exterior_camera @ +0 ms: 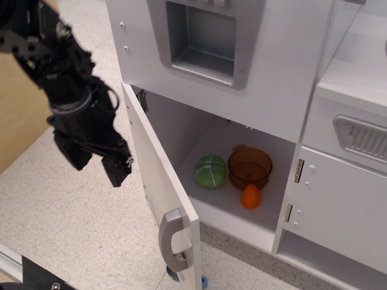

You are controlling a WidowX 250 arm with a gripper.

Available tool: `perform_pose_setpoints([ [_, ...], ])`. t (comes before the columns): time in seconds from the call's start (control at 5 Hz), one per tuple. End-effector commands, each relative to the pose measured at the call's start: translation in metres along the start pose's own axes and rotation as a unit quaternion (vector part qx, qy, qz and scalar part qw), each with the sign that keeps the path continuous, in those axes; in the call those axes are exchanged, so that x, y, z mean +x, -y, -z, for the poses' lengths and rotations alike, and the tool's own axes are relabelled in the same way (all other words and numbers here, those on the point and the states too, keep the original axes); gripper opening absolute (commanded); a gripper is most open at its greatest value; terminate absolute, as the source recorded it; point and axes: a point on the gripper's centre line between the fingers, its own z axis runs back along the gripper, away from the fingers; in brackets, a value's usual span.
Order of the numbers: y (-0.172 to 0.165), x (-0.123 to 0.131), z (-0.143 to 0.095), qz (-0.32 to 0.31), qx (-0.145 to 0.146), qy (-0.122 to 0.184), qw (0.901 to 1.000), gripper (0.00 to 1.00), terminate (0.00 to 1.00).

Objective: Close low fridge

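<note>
The low fridge (199, 136) is the white lower compartment of the toy kitchen. Its flat white door (158, 181) stands wide open, swung out toward me, with a grey bar handle (171, 240) near its free edge. Inside lie a green ball (210, 171), an orange-brown bowl (249, 167) and a small orange piece (250, 196). My black gripper (97, 164) hangs to the left of the door, on its outer side, a little apart from it. Its fingers (117, 169) point down, spread apart and empty.
A white panel with a grey recessed dispenser (202, 36) sits above the fridge. A smaller white cabinet door (338, 205) with hinges is to the right. A wooden panel (18, 121) stands at the left. Speckled floor (72, 229) lies below.
</note>
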Motion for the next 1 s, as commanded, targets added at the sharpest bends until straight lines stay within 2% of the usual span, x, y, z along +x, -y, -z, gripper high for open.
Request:
perform_pose_setpoints([
  [0.0, 0.002, 0.012, 0.032, -0.017, 0.001, 0.005, 0.9998, 1.0, 0.0],
  [0.4, 0.037, 0.021, 0.06, -0.038, 0.0, 0.002, 0.9993, 1.0, 0.0],
  [0.8, 0.07, 0.037, 0.073, -0.068, -0.011, 0.001, 0.9976, 1.0, 0.0],
])
